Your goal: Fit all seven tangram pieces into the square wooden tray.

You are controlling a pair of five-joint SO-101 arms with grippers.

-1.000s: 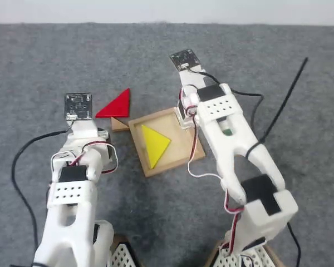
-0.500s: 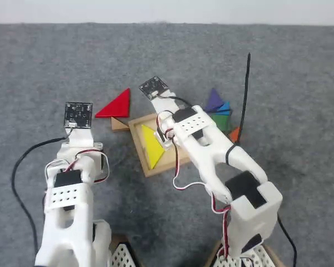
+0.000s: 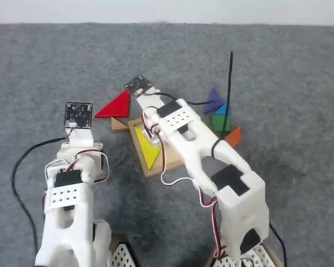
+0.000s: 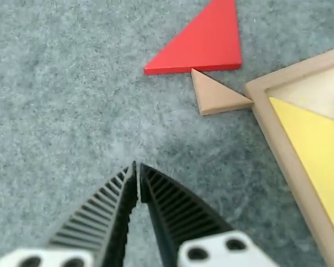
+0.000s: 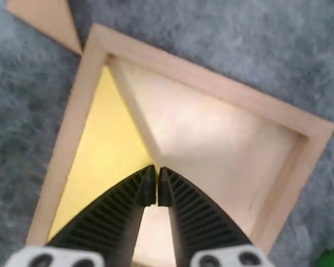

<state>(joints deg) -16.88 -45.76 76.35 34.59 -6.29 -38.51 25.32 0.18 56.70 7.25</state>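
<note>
Flat yellow triangle (image 5: pixel 100 144) in square wooden tray (image 5: pixel 211 81) — grey carpet (image 3: pixel 278 55).

No words, numbers, labels or signs can be read on any surface. The dark circuit board (image 3: pixel 78 114) on the arm wrist just beside the red triangle (image 3: pixel 116 104) shows only pale specks, too small to read. The same is true of the second circuit board (image 3: pixel 138 85), near that triangle on its other side.

Grey carpeted table (image 3: pixel 44 67) carries wooden tray (image 4: pixel 281 146), red triangle (image 3: pixel 118 105), tan triangle (image 3: pixel 119 124), green square (image 3: pixel 220 121).
</note>
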